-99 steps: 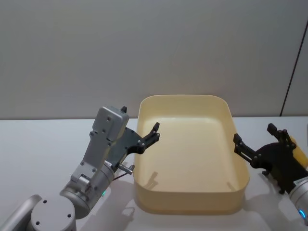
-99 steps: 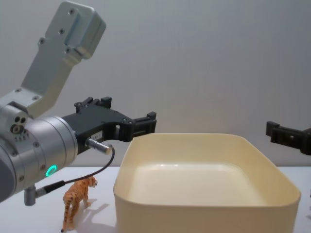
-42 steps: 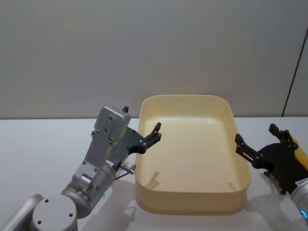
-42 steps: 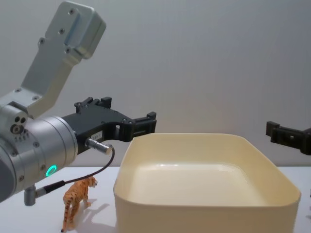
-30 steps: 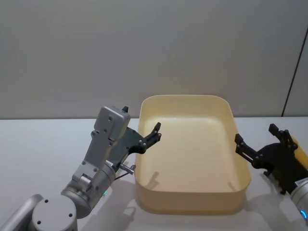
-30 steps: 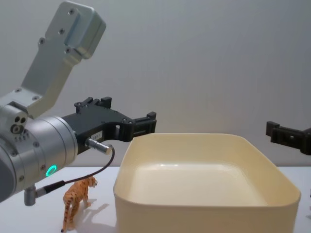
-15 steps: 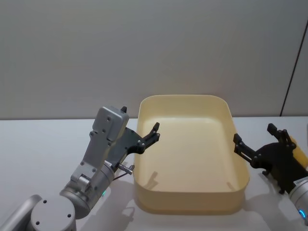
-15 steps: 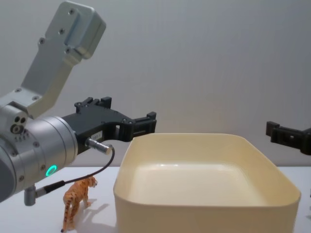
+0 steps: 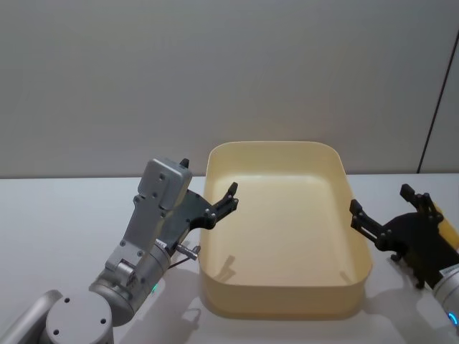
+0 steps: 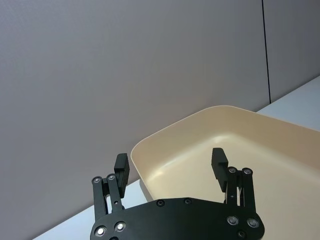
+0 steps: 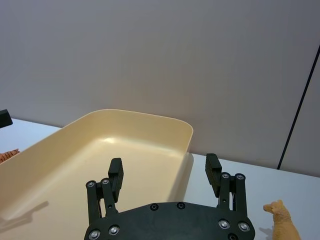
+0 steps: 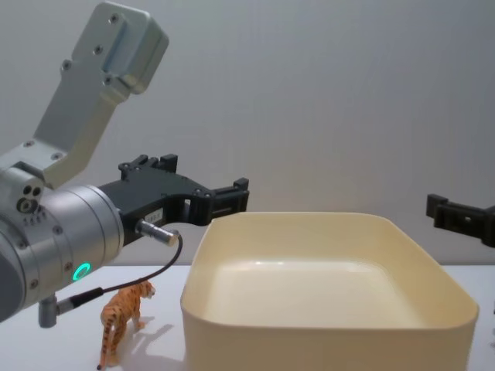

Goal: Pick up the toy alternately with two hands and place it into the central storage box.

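The central storage box (image 9: 272, 145) is a cream-yellow tub standing mid-table with nothing inside; its front wall (image 12: 325, 344) fills the lower chest view. A striped orange tiger toy (image 12: 122, 318) stands upright on the table left of the box, below my left arm. My left gripper (image 10: 170, 166) is open and hovers above the box's left rim (image 10: 165, 136), holding nothing. My right gripper (image 11: 165, 171) is open too, hanging just outside the box's right rim (image 11: 145, 116). A tan animal toy (image 11: 282, 220) stands on the table by the right gripper, partly hidden behind it (image 9: 446, 228).
The white table (image 9: 64, 215) stretches to the left of the box. A grey wall (image 9: 215, 72) closes the back, with a dark vertical strip (image 9: 439, 100) at the far right. The left arm's silver link (image 12: 100, 85) rises high above the tiger.
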